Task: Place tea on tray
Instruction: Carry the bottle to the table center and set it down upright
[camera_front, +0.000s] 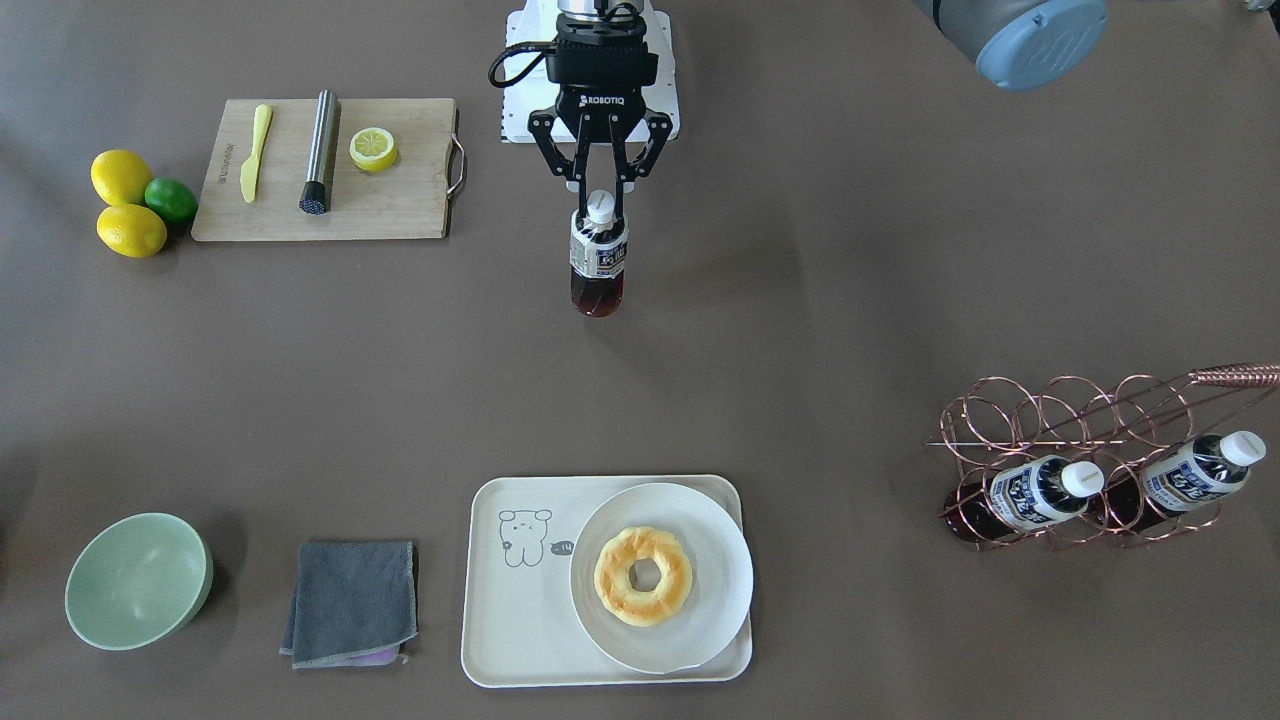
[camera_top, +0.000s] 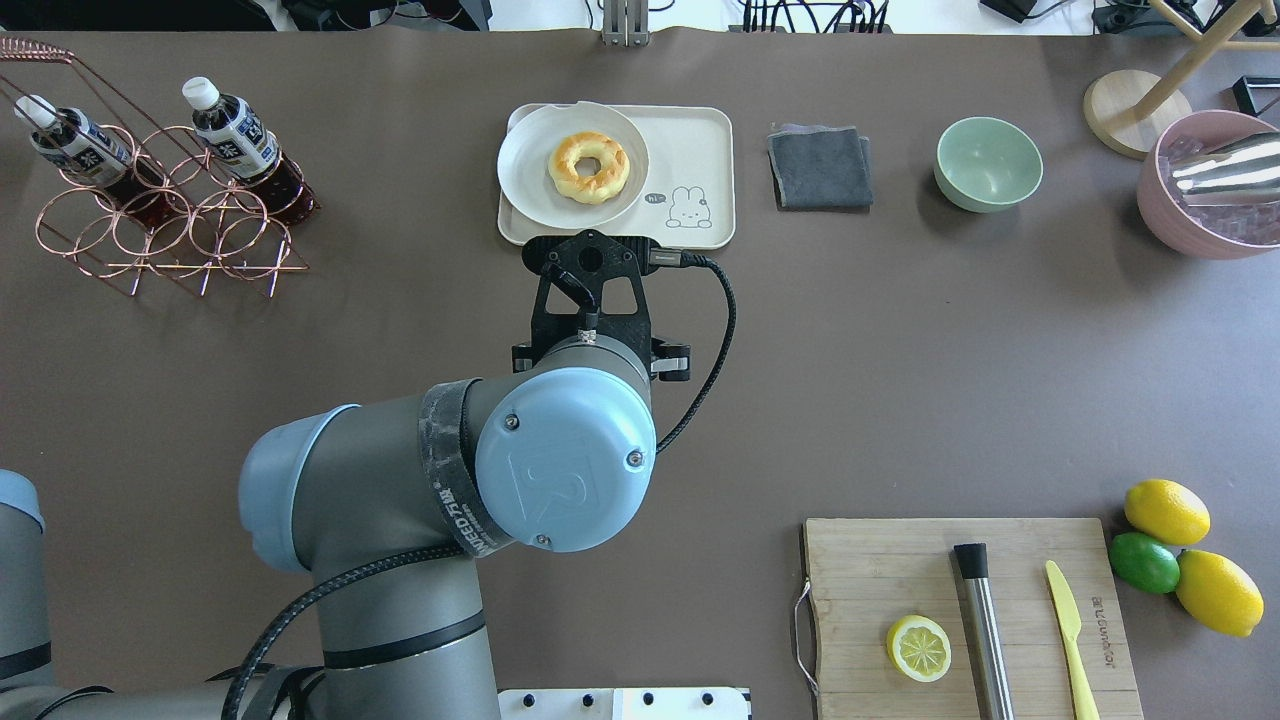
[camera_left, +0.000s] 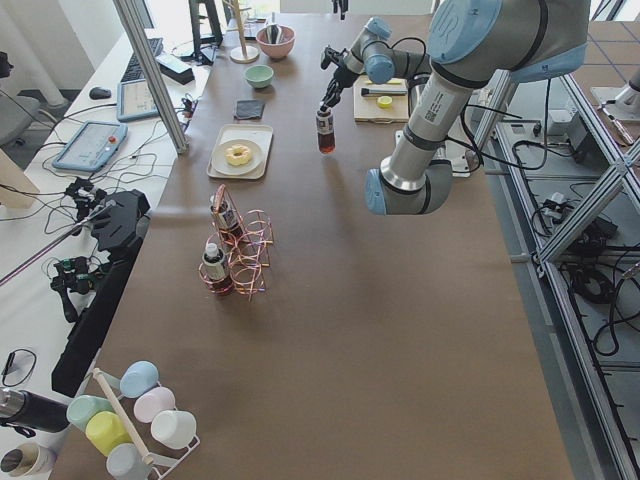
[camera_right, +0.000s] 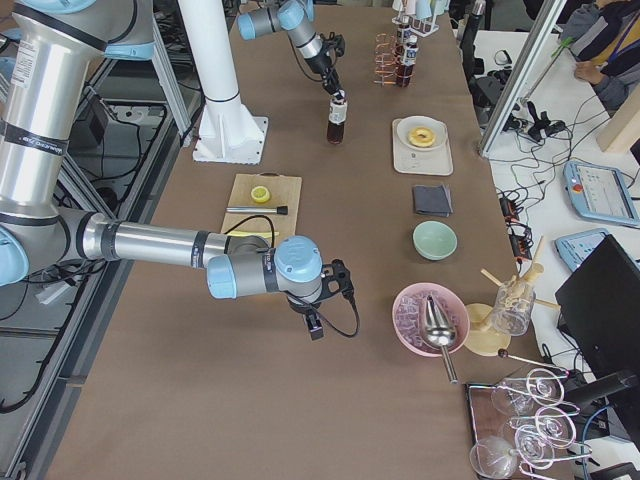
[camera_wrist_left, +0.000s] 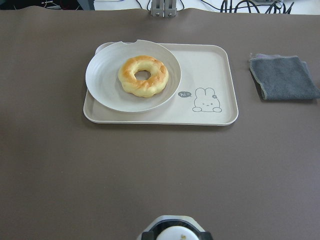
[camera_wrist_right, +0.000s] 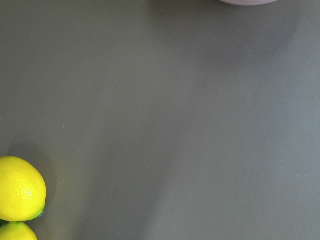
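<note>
My left gripper (camera_front: 600, 203) is shut on the white cap and neck of a tea bottle (camera_front: 598, 262) and holds it upright over the middle of the table. I cannot tell if its base touches the table. The bottle also shows in the exterior left view (camera_left: 325, 130). Its cap (camera_wrist_left: 175, 234) is at the bottom of the left wrist view. The cream tray (camera_front: 520, 620) with the line drawing lies well ahead of it (camera_wrist_left: 210, 70). Two more tea bottles (camera_front: 1040, 490) (camera_front: 1195, 470) lie in a copper wire rack (camera_front: 1080, 410). My right gripper (camera_right: 315, 318) shows in the exterior left and right views and is open, but I cannot tell how far.
A white plate (camera_front: 720, 560) with a doughnut (camera_front: 643, 575) covers one half of the tray. A grey cloth (camera_front: 352, 600) and a green bowl (camera_front: 138, 580) lie beside the tray. A cutting board (camera_front: 330, 215), lemons and a lime (camera_front: 153, 204) are near the robot.
</note>
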